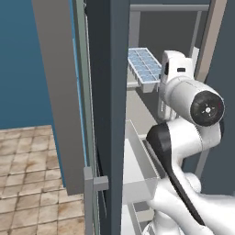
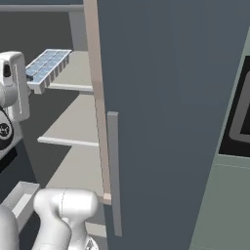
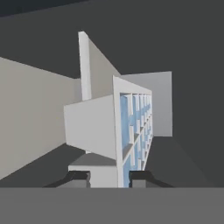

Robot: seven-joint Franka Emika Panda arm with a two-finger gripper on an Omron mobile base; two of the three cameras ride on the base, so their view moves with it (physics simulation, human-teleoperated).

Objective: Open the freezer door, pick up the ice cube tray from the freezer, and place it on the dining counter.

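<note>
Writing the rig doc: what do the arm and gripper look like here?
Arm: glossy white rounded shells, black joint band, and a dark round end cap with a pale centre mark. White hand with a small black slot. Gripper: two small dark fingertips. No cables visible.

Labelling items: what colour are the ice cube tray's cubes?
Light blue, in a pale grey ice cube tray; clearest in the left base view.

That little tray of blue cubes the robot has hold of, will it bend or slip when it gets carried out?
The ice cube tray looks stiff: its straight grid walls show no sag though it juts past the shelf edge. It is probably light, being thin and small beside the arm. Slipping seems possible, since the end effector pinches just one narrow end, so the far end may droop or swing.
</note>
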